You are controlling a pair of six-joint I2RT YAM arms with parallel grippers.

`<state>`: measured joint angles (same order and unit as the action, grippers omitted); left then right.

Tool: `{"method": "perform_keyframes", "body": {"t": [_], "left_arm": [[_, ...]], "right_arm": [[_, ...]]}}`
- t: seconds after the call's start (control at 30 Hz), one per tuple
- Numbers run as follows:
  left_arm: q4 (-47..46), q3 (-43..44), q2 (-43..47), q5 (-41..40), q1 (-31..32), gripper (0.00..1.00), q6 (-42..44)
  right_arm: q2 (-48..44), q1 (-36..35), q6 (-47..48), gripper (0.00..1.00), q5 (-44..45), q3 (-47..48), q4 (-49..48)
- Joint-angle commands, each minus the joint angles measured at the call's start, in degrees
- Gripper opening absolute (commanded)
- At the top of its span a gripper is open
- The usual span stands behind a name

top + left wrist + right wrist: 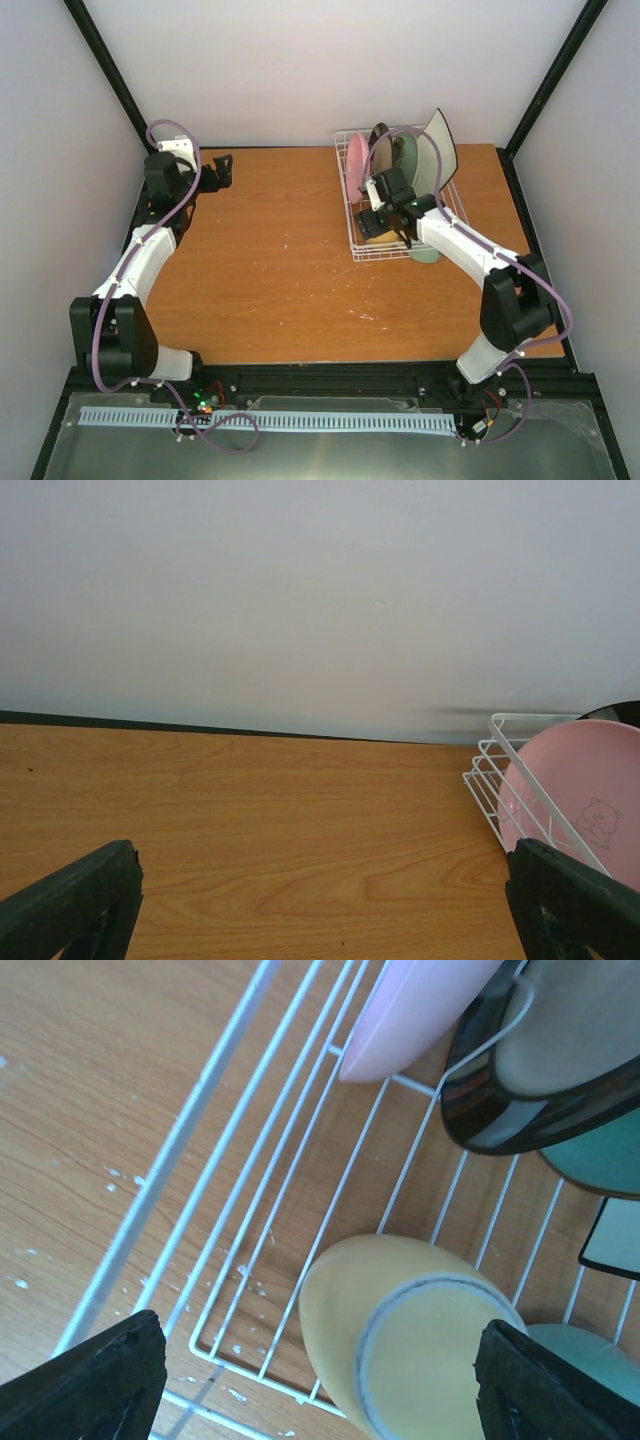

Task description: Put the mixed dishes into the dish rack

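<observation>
Yellow mug [410,1345] lies in dish rack [177,1130], near pink plate [410,1010].

Top view: right end effector [388,222] covers the 6 o'clock half of the white wire dish rack [352,215]. Only a scrap of the yellow mug [378,237] shows, and only a sliver of the mint-green bowl [427,255] at the rack's 5 o'clock corner.

Right wrist view: mug cut at 6 o'clock, handle unseen. The pink round plate [410,1010] and dark-rimmed beige round plate [565,1045] are cut at 12 o'clock. The green round plate [600,1165] and white square plate [615,1245] are cut at 3 o'clock.

Left wrist view: pink plate cut at 3 o'clock, its 5 o'clock rim behind a finger [575,905] of the left end effector [322,890]. The dark sliver [622,710] above it is too small to identify.
</observation>
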<state>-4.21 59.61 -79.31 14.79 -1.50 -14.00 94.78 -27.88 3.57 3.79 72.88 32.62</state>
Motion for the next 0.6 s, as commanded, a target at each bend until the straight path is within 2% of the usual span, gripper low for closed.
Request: {"method": "perform_keyframes", "body": {"t": [0.0,0.1,0.23,0.57], "left_arm": [[-0.7,2.3,0.9,-0.2,-0.3,1.0,1.2],[-0.7,2.9,1.0,-0.6,-0.3,1.0,1.4],[-1.1,4.3,0.6,-1.3,-0.4,1.0,1.4],[-1.6,10.2,-3.9,-0.4,-0.4,1.0,0.8]], "right_arm": [[-6.4,0.1,-4.0,0.84,-1.6,-1.3,-5.5],[-10.1,0.1,-7.2,0.84,-0.6,-0.7,-7.7],[-13.1,0.2,-12.1,0.87,7.9,3.5,-7.4],[-19.6,2.1,-10.2,0.89,19.7,6.4,-8.5]]}}
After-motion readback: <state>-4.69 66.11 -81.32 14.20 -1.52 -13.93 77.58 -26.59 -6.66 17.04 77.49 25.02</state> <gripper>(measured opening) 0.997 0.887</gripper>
